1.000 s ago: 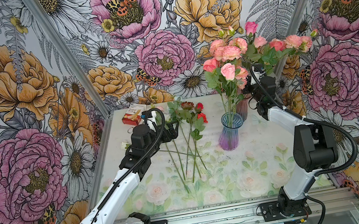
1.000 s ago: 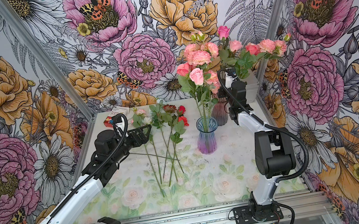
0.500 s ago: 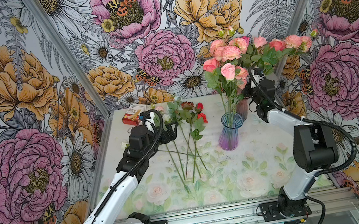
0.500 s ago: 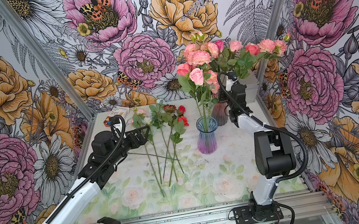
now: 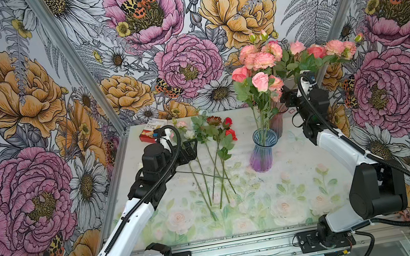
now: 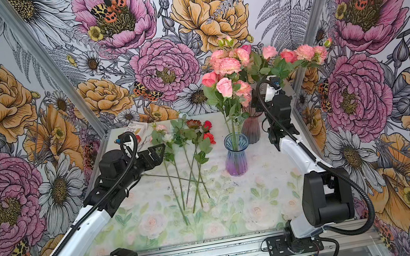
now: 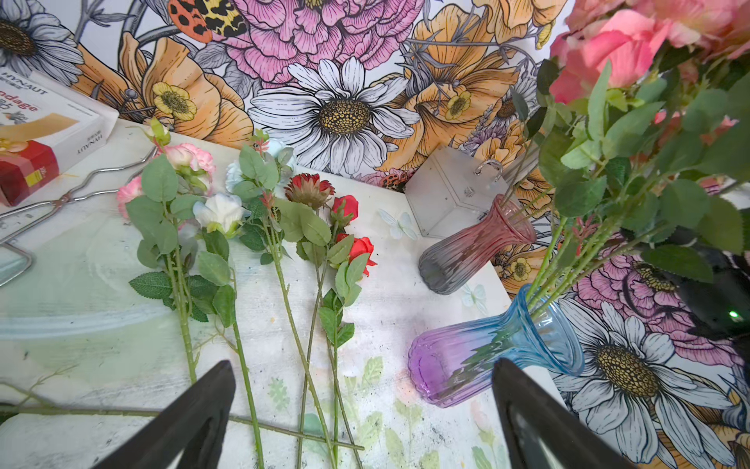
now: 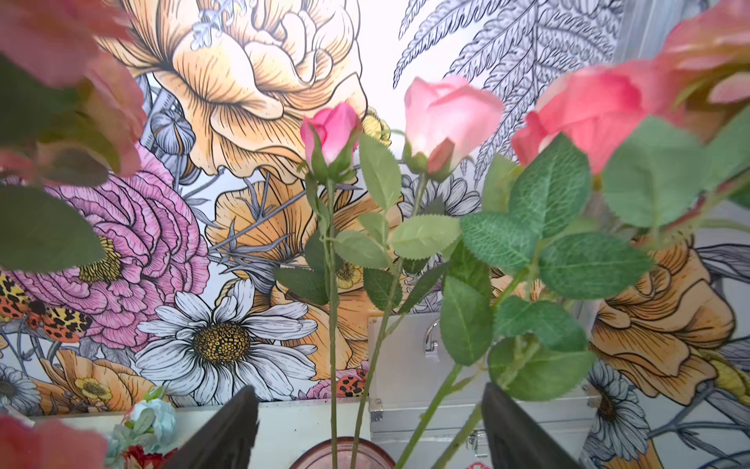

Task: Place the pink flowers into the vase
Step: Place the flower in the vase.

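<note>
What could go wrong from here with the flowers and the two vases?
1. The right gripper is open, its fingers astride the stems of the pink flowers in the reddish vase; retreating could snag a leaf and tip it.
2. The bunch in the blue vase towers over it; a bump might topple it.
3. A pink bloom lies on the table beside a white rose and red blooms; the left gripper could take the wrong stem.

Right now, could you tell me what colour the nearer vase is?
The vase is blue on top, fading to purple below; clearest in the left wrist view.
</note>
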